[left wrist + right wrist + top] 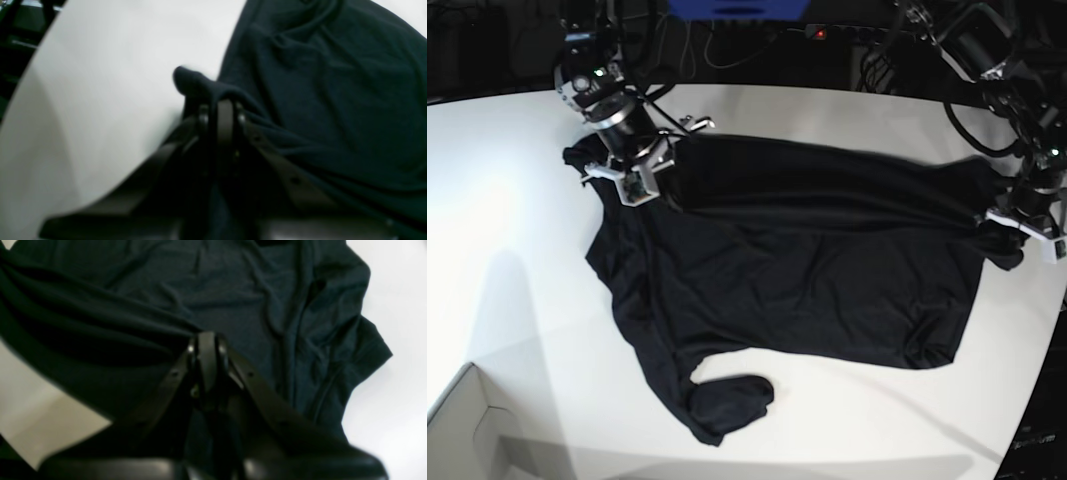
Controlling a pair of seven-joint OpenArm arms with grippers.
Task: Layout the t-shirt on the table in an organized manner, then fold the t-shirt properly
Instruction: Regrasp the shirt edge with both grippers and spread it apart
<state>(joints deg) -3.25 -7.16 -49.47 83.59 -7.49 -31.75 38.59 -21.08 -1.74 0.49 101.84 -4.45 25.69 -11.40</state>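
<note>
A large smooth white table (517, 230) with a curved edge bears the plain black thin-fabric t-shirt (807, 270), spread wrinkled across its middle. The left gripper (222, 108) is clamped on the shirt's edge by the table's rim, while the right gripper (207, 343) pinches the opposite edge, the cloth pulled between them.

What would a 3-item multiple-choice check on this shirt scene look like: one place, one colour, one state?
1. Where is the cardboard box corner in the base view?
A. bottom left
B. top right
C. centre

2. What colour is the t-shirt?
A. red
B. black
C. white

3. What are the two grippers doing?
A. both open above the cloth
B. both shut on the t-shirt
C. one shut, one open

Key: A, the cardboard box corner sits at the lower left on the table. B, the t-shirt is plain black. B, the left gripper and right gripper each pinch fabric.
</note>
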